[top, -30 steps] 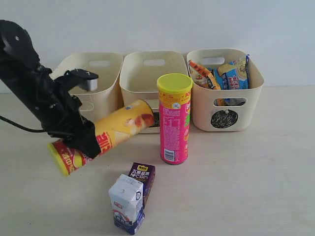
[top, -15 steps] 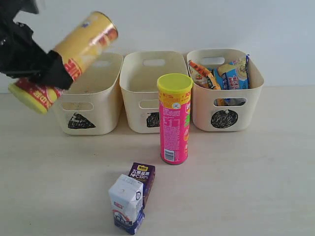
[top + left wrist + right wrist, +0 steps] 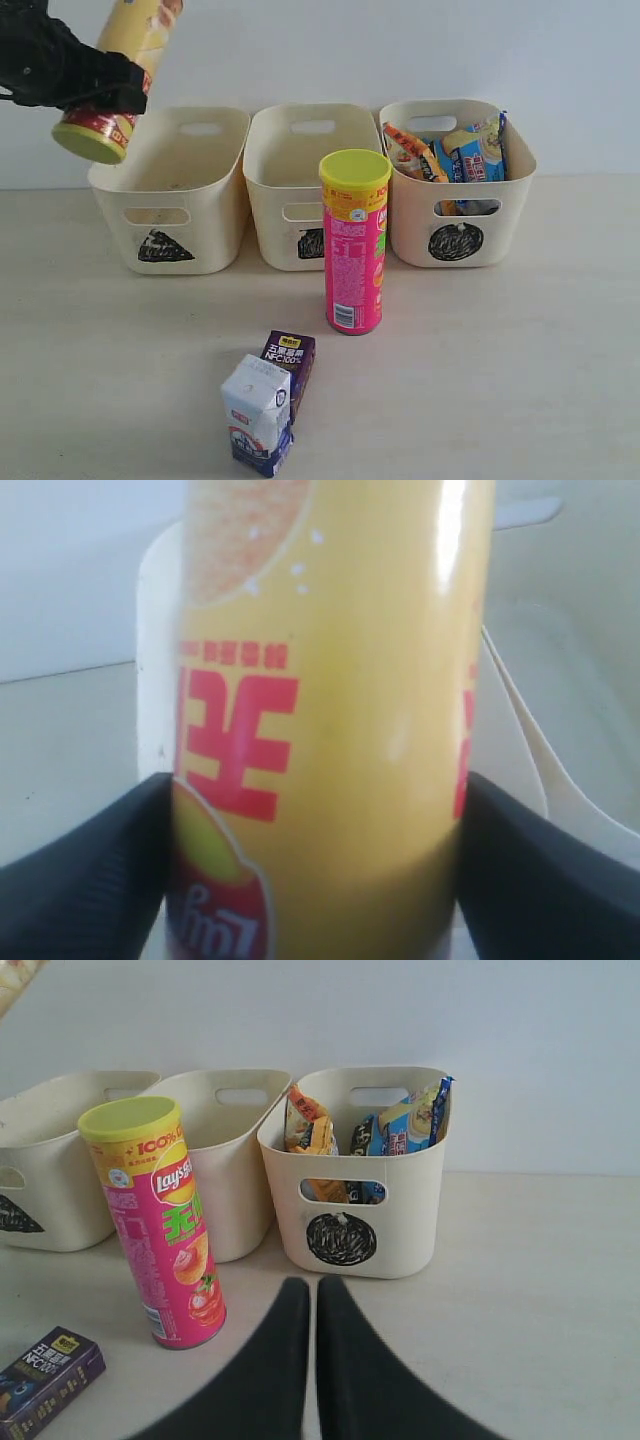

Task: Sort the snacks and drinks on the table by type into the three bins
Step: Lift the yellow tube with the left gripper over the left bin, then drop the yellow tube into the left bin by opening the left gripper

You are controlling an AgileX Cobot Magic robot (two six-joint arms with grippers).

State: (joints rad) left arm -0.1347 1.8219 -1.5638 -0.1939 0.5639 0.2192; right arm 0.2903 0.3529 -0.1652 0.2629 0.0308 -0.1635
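Note:
My left gripper (image 3: pixel 108 88) is shut on the yellow-and-red chip tube (image 3: pixel 128 45) and holds it tilted, lid end down, high above the triangle bin (image 3: pixel 170 200). In the left wrist view the tube (image 3: pixel 330 730) fills the space between both black fingers (image 3: pixel 90 880). The pink chip tube (image 3: pixel 355 250) stands upright on the table (image 3: pixel 520 370) in front of the square bin (image 3: pixel 300 160). The milk carton (image 3: pixel 258 415) stands and the purple juice box (image 3: pixel 290 358) lies beside it near the front. My right gripper (image 3: pixel 312 1295) is shut and empty, high over the table before the circle bin (image 3: pixel 400 1220).
The circle bin (image 3: pixel 455 225) holds an orange bag (image 3: pixel 410 150) and a blue-and-white noodle pack (image 3: pixel 480 155). The three bins stand side by side against the white back wall. The right wrist view also shows the pink tube (image 3: pixel 165 1230) and the juice box (image 3: pixel 45 1375).
My left gripper has lifted the yellow-and-red tube from low over the table up above the triangle bin and turned it more upright. Nothing else has moved.

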